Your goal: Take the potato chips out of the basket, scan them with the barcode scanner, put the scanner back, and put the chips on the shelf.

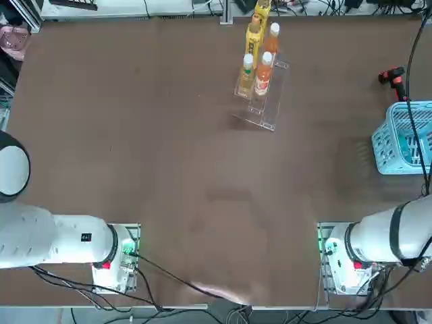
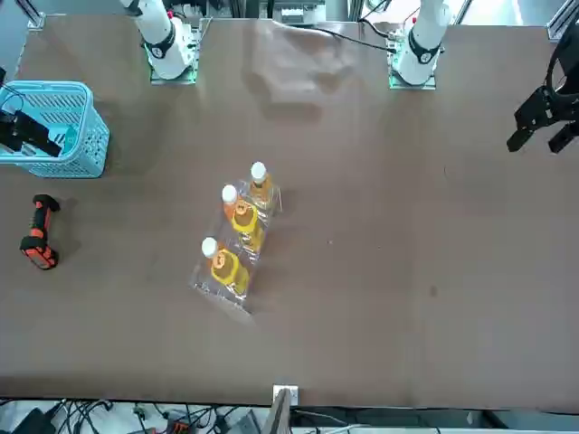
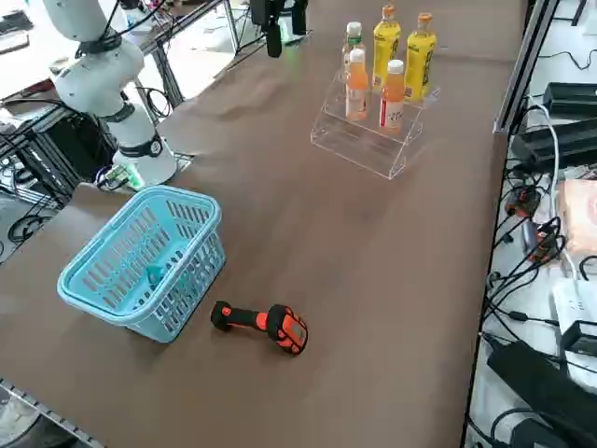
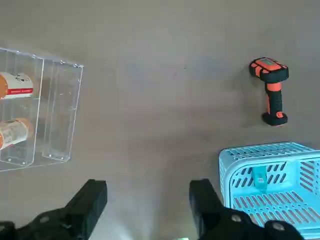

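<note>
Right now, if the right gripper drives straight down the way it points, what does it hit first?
Probably bare brown table. The open right gripper points down at empty tabletop, with the light blue lattice basket to one side and the clear acrylic stepped shelf to the other. Height above the table is unclear.

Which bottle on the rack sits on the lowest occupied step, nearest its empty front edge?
The white-capped orange bottle with the red label on the shelf; beside it stands the plain orange one.

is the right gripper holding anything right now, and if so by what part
Nothing is held. The right gripper hangs open above the bare brown table, beside the light blue lattice basket; nothing sits between its jaws.
</note>
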